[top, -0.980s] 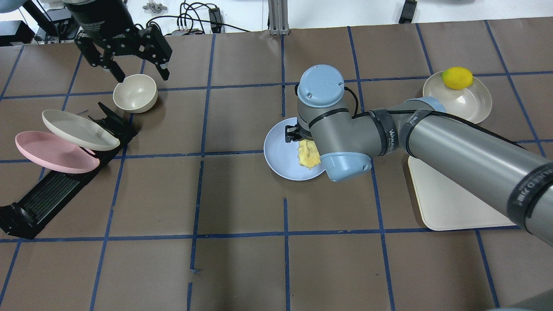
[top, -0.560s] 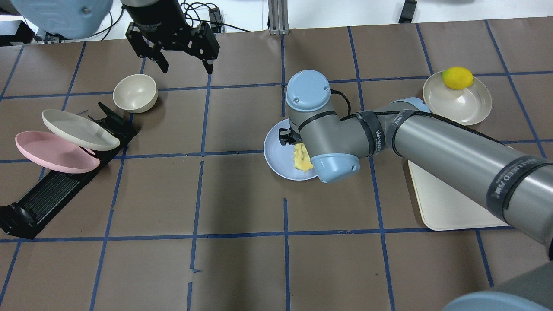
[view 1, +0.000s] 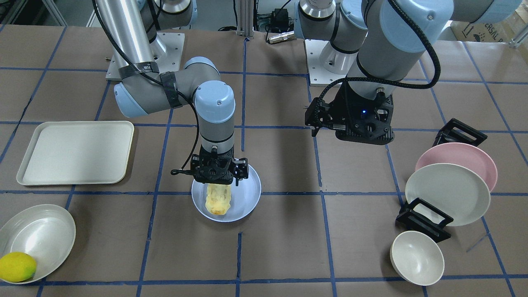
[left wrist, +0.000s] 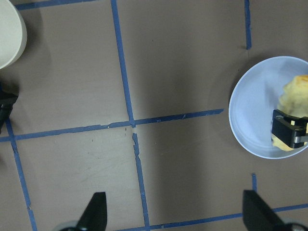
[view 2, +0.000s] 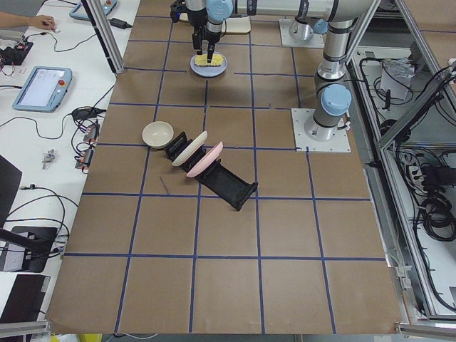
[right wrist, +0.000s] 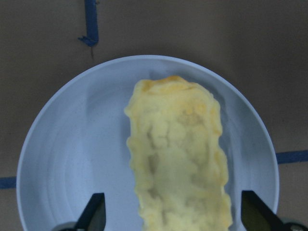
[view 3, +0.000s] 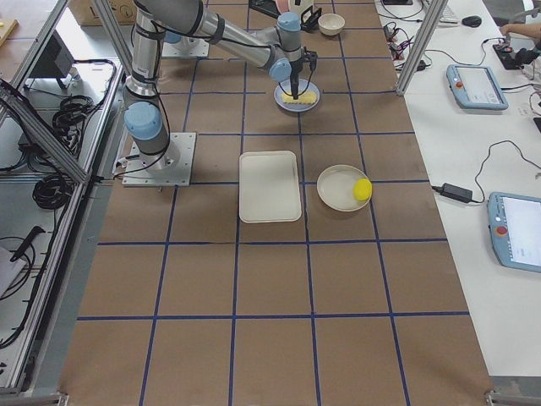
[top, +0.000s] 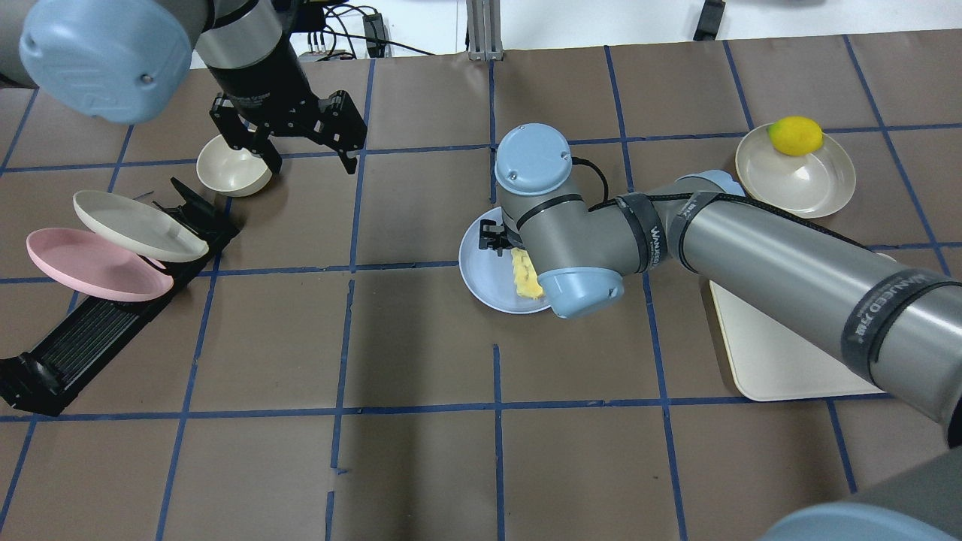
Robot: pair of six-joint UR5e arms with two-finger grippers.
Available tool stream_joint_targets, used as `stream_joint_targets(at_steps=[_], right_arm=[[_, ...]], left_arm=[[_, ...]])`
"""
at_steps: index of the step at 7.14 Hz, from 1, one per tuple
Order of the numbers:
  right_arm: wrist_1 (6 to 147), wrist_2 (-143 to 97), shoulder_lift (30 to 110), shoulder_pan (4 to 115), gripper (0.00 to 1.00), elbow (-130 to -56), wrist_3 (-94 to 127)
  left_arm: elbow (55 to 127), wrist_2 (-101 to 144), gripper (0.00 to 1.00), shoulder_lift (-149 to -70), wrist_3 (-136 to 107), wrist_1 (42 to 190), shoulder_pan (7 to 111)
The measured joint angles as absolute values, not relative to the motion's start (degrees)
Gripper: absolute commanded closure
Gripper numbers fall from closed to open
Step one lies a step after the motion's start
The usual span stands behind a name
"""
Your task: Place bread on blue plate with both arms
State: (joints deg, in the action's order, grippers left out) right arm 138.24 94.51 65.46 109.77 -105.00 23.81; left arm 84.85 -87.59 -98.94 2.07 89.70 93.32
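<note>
Bread [right wrist: 178, 159] lies within blue plate [right wrist: 72, 144] — right gripper [right wrist: 171, 216] spread astride, left gripper [left wrist: 175, 214] spread too.

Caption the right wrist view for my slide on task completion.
Bread resting on the blue plate, seen between the open fingers of the right gripper.

One bread [view 1: 218, 201], one lemon [view 1: 17, 267], one tray [view 1: 76, 152], two arms [view 1: 136, 88] [view 1: 383, 45].

The right arm [top: 751, 248] reaches forward with the wrist bent straight down. The right pincer [view 1: 220, 177] is low, its fingers spread wide. The left arm [top: 248, 45] hangs higher, and the left pincer [top: 308, 154] also points down, jaws wide apart.
</note>
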Motion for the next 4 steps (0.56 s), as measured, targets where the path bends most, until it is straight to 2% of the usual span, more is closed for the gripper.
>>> stream_joint_targets(at_steps=[4], right_arm=[[135.9,94.6,67.5,108.1,0.00,-102.5,23.4]], left_arm=[[88.9,-87.3,0.00,-96.8,2.3,87.6,92.3]])
